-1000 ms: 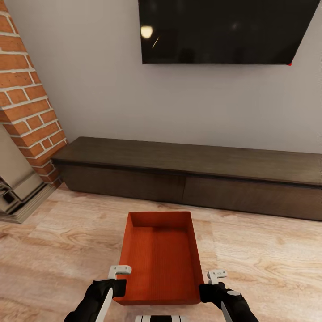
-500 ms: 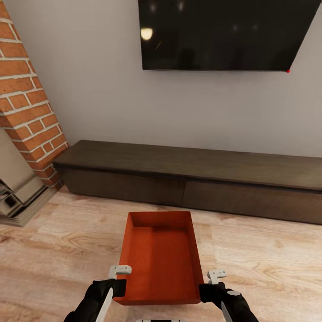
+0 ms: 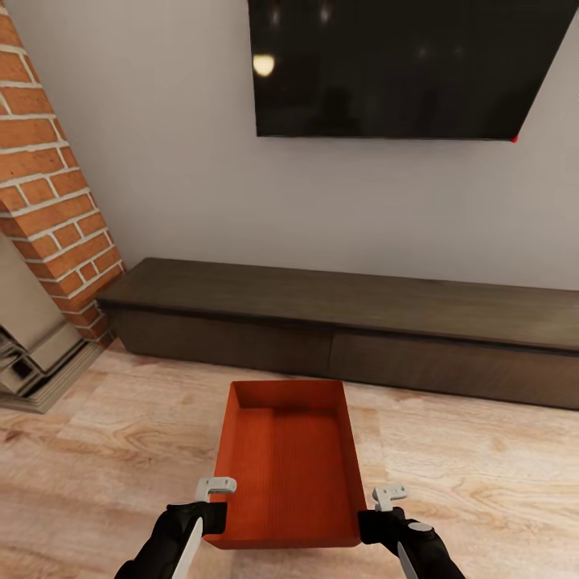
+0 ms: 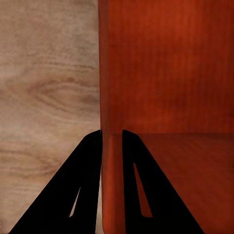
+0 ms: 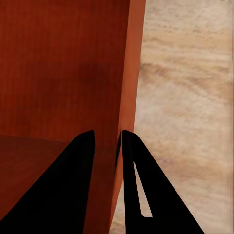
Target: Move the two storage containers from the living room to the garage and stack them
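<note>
**Red-orange bin, held at two walls, in the living room**

Red-orange storage container (image 3: 285,466): one unit, being carried above the light wood-plank floor (image 3: 482,474), in front of a dark low cabinet (image 3: 362,322) and a wall TV (image 3: 402,64); brick fireplace (image 3: 48,193) to one side.

Appearance: rectangular, open-topped, thin straight walls, finely ribbed flat bottom, nothing inside.

Grip: left claw (image 4: 111,134) is pinching the left side wall near the close corner, one finger inside and one outside; right claw (image 5: 106,134) is doing likewise on the right wall.

Risks, as judged: the walls are thin and the pinches sit near one end, so the far end may be sagging or slipping during turns. Uneven arm motion could twist the bin free. The cabinet is standing near ahead, a likely bump on turning.
</note>
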Tool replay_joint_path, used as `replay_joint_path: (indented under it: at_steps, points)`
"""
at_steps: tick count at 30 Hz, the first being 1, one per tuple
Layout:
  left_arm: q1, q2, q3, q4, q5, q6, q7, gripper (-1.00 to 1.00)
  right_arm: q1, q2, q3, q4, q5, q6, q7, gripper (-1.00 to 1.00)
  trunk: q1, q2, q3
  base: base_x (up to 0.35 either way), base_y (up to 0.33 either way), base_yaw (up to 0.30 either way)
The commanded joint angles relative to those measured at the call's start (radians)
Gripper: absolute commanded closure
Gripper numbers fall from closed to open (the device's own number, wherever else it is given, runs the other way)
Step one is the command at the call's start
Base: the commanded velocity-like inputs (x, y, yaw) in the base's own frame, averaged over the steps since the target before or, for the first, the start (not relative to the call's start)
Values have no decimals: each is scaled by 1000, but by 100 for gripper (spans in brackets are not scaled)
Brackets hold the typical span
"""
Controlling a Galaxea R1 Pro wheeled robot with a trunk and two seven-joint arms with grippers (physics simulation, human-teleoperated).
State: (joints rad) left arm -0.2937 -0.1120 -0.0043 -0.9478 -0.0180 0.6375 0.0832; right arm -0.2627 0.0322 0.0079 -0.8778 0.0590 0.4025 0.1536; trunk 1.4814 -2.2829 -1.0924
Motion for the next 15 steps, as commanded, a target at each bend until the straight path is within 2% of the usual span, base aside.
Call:
replay_joint_path:
  at_steps: [1,15]
  points:
    - [-1,0,7,-3,-1,5,3,100,0,0,0,-1,-2,7,9,100,-4,7,3,0,0,0]
    - [-1,-1,7,-3,-2,5,4,100,0,0,0,-1,-2,7,9,100,-58,105,69,0,0,0]
